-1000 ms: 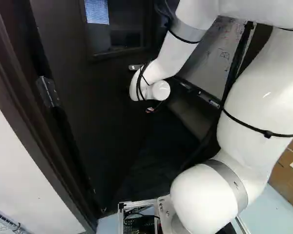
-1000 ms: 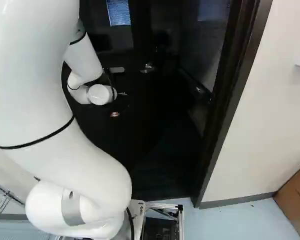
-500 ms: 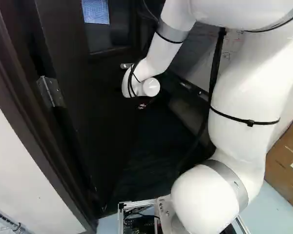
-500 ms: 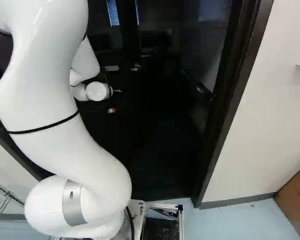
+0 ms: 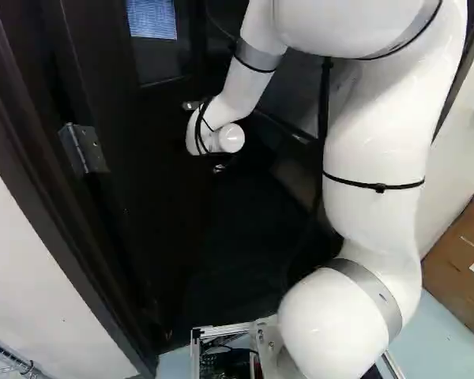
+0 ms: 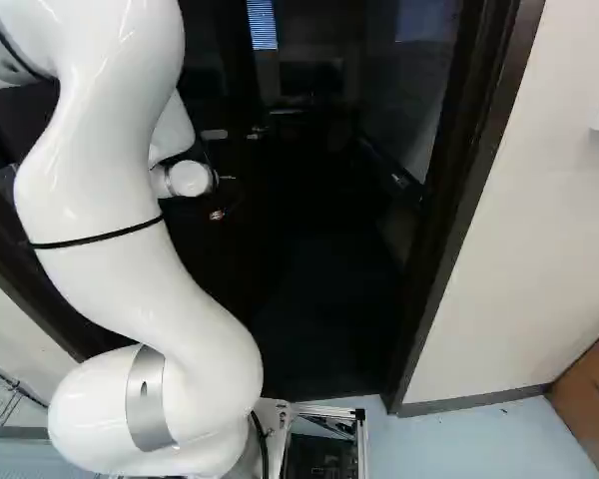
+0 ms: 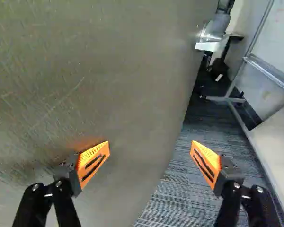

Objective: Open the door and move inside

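In the right base view my gripper (image 6: 217,214) shows only as a small bright part beyond the wrist, low against the dark door (image 6: 205,244). The wrist view has the gripper (image 7: 150,150) open, nothing held between its fingers. One finger is close to the door's broad face (image 7: 99,71); whether it touches, I cannot tell. The other finger is past the door's edge, over carpet. Farther along that edge is the silver handle (image 7: 209,46). The door stands ajar, swung inward on its hinge (image 5: 84,148), with the arm's wrist in front of it in the left base view.
The dark frame (image 6: 459,200) bounds the doorway on the right, with a pale wall (image 6: 519,239) beside it. Past the door are carpet (image 7: 180,189) and a whiteboard-like panel with a metal rail (image 7: 270,73). A cardboard box (image 5: 462,260) stands right of the arm.
The door has swung farther inward, widening the gap in the right base view. My arm has shifted with it, its wrist moving left and slightly up in both base views. The base has not moved.
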{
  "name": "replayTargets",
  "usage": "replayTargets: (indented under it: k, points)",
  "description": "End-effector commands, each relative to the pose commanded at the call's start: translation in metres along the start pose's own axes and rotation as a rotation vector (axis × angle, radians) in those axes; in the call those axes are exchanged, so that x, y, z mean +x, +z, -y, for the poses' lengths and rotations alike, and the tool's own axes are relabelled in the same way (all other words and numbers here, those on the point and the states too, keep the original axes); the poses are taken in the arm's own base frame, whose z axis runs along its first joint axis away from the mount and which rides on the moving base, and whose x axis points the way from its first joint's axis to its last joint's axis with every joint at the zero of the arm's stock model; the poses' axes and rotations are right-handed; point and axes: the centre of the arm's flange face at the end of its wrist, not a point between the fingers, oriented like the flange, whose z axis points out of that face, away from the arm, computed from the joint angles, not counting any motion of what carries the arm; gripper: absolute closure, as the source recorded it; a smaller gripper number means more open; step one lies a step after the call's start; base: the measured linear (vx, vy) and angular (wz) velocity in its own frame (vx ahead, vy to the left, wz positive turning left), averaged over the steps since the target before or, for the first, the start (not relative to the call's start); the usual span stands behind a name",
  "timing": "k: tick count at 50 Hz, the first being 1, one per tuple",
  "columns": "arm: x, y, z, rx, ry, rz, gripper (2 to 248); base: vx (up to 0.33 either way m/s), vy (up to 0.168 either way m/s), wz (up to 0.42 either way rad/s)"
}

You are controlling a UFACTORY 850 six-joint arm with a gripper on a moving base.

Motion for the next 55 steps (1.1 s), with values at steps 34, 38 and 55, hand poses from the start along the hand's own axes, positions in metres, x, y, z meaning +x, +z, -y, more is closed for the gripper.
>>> replayTargets:
  k: [34,38,55]
  points:
    - [0.012,0.046,0.04,0.066,-0.029,-0.023,3,0.0,0.0,0.0]
    - [0.013,0.05,0.045,0.076,-0.035,-0.025,3,0.0,0.0,0.0]
    - [0.018,0.069,0.068,0.119,-0.064,-0.038,3,0.0,0.0,0.0]
